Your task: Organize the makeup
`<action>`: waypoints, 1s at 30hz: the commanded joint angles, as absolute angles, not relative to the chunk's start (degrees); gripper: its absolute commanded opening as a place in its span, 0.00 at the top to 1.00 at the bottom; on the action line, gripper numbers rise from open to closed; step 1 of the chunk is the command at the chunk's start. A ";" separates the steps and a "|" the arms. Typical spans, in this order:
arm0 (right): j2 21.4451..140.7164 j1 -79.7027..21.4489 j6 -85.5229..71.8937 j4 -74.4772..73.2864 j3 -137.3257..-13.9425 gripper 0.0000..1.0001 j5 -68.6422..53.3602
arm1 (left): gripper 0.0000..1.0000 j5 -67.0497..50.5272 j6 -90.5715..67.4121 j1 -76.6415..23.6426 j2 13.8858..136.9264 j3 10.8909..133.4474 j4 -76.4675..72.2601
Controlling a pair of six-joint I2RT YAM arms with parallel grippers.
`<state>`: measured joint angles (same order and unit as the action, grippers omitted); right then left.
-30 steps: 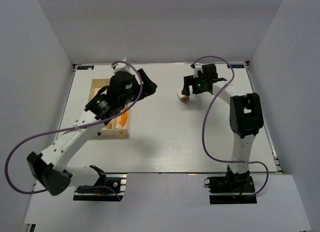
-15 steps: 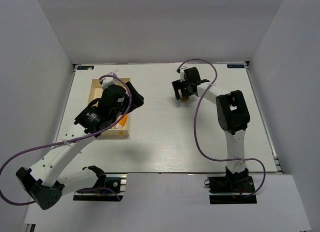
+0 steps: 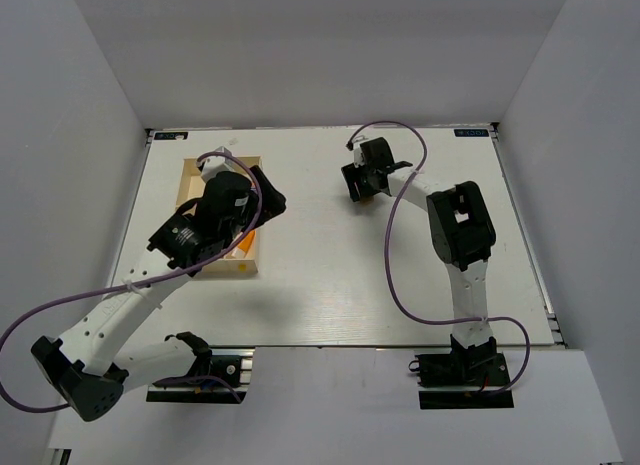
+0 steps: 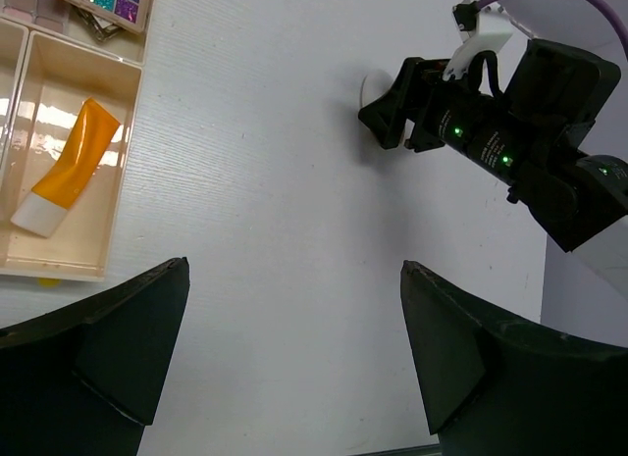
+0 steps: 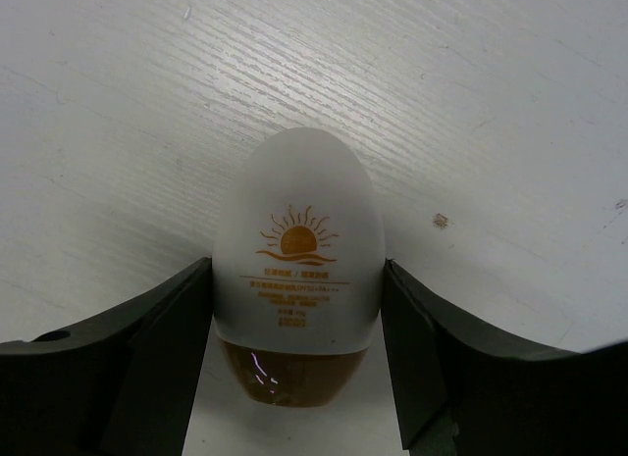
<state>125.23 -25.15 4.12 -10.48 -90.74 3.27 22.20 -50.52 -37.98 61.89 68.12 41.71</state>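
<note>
While the left fingers (image 4: 98,348) hang spread, the right fingers (image 5: 157,368) grip the egg-shaped bottle (image 5: 297,270) between them across its belly; we judge it glossy, slip-prone.

My left arm (image 3: 130,305): angled forward over the table. My left gripper (image 4: 292,279): jaws wide apart, holding nothing. My right arm (image 3: 462,235): stretched forward, wrist turned inward. My right gripper (image 5: 296,279): fingers against both sides of the egg-shaped cosmetic (image 5: 294,211).

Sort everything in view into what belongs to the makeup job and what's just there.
Job: white egg-shaped container with orange sun print; orange white-capped tube; multicolour square palette; light wooden compartment tray holding the tube and palette.
Just there: white table.
</note>
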 commanded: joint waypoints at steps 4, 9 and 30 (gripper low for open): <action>120.68 -25.40 9.13 -12.38 -90.26 0.86 -5.74 | 0.02 24.34 -50.98 -37.97 57.92 68.29 42.19; 113.30 -27.06 13.61 -15.73 -92.02 0.91 -27.36 | 0.02 24.70 -49.92 -37.97 53.71 67.68 38.85; 126.91 -50.88 3.96 -2.03 -108.89 0.91 -35.43 | 0.02 22.33 -48.34 -38.50 42.10 64.78 34.98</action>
<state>125.27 -50.37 7.90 -8.58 -105.60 -39.33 22.90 -48.07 -38.26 44.47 65.47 34.74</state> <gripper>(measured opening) 0.689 0.979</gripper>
